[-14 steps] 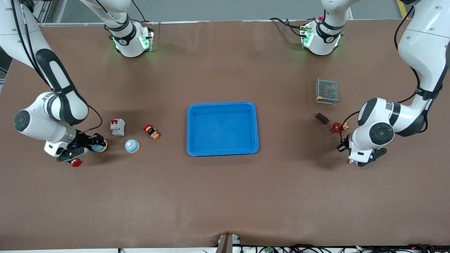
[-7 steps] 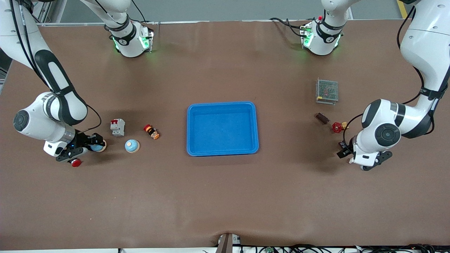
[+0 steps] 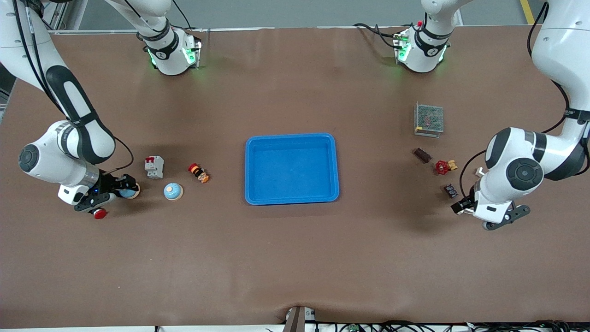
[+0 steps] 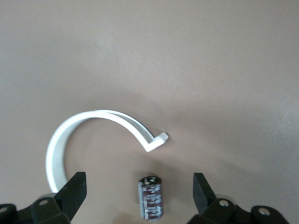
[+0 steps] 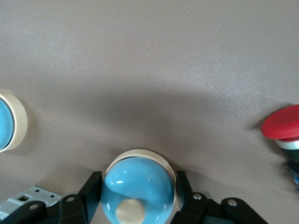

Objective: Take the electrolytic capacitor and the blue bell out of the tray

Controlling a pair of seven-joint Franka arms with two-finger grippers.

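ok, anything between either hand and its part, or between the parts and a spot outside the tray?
Nothing visible. The electrolytic capacitor lies on the table right under the open left hand. The blue bell sits on the table at the right hand. Both are outside the tray.

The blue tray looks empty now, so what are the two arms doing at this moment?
The tray holds nothing. The electrolytic capacitor lies on the table toward the left arm's end, beside a white curved clip, and the left claw is open well above it. Toward the right arm's end, the right claw sits low at the table with its fingers on either side of the blue bell. A second blue bell lies beside it.
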